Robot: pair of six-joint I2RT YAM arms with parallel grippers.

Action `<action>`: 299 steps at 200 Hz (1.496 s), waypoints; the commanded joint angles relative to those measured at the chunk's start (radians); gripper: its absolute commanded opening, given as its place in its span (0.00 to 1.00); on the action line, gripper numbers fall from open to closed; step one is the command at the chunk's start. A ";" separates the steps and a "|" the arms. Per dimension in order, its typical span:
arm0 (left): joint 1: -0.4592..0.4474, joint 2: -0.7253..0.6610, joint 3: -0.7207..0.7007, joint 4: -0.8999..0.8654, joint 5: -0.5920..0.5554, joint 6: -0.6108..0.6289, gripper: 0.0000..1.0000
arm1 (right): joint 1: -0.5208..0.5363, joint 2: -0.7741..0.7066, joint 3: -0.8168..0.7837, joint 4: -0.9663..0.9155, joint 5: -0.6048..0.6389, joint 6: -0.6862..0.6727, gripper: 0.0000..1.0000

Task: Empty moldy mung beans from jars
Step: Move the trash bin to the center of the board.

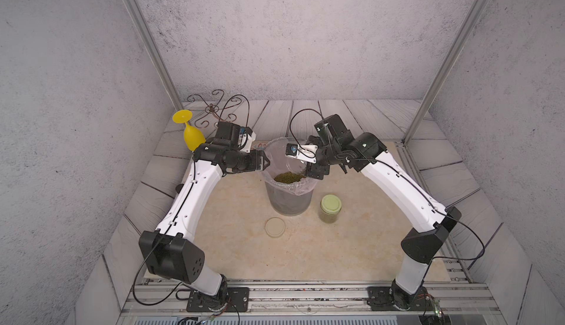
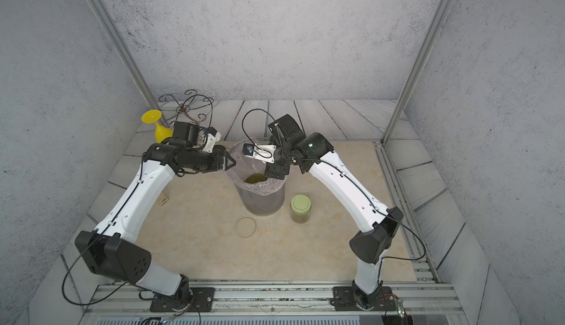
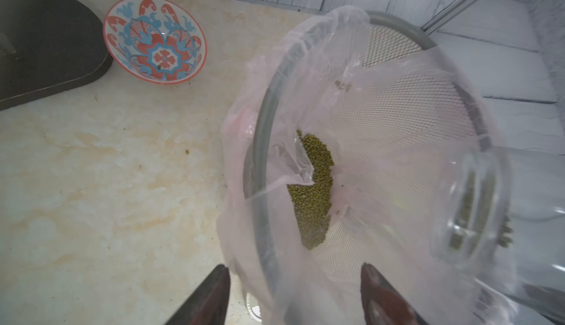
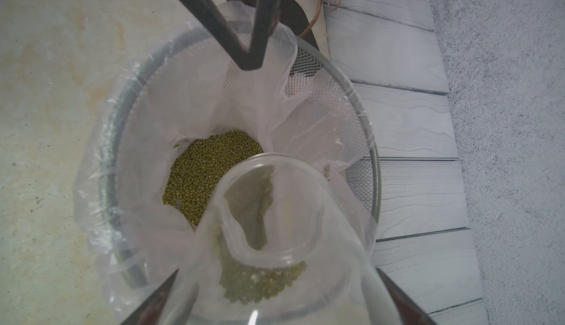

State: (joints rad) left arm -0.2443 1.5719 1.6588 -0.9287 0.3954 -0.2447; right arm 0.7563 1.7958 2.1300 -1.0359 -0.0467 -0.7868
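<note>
The right claw (image 4: 276,273) gripped the clear glass jar (image 4: 321,247), long axis tilted mouth-down over the grey mesh bin (image 4: 377,186); olive-green mung beans (image 4: 211,167) lay in both. The left claw (image 3: 295,267) stood open astride the bin's rim.

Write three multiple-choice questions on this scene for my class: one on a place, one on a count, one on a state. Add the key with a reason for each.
1. Where is the beige lid?
A. On the table, in front of the bin
B. Inside the bin
C. On a jar

2. How many jars have a lid on?
A. None
B. One
C. Two

3. How is the open jar in the right gripper placed?
A. Upright on the table
B. Tilted, mouth over the bin
C. Lying on the table

Key:
1 A: it lies flat on the table in both top views.
2 B: only the green-lidded jar is closed.
3 B: the right wrist view shows its mouth above the mung beans in the bin.
</note>
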 commanded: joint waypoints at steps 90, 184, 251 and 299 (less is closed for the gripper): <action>-0.146 0.193 0.265 -0.298 -0.075 0.123 0.15 | 0.005 -0.155 -0.101 0.033 0.034 -0.067 0.64; -0.232 0.124 0.249 -0.401 0.031 0.123 0.11 | 0.009 -0.170 -0.038 -0.124 -0.078 -0.085 0.64; -0.293 0.043 0.155 -0.353 0.128 0.136 0.13 | 0.075 -0.067 -0.028 -0.250 -0.004 -0.075 0.63; -0.291 -0.033 0.116 -0.320 0.086 0.134 0.31 | 0.096 0.014 -0.020 -0.315 0.007 -0.041 0.63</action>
State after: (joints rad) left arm -0.5301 1.6161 1.7828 -1.2636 0.4290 -0.1177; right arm 0.8413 1.7725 2.0792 -1.3163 -0.0597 -0.8604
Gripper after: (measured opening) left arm 0.225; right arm 0.873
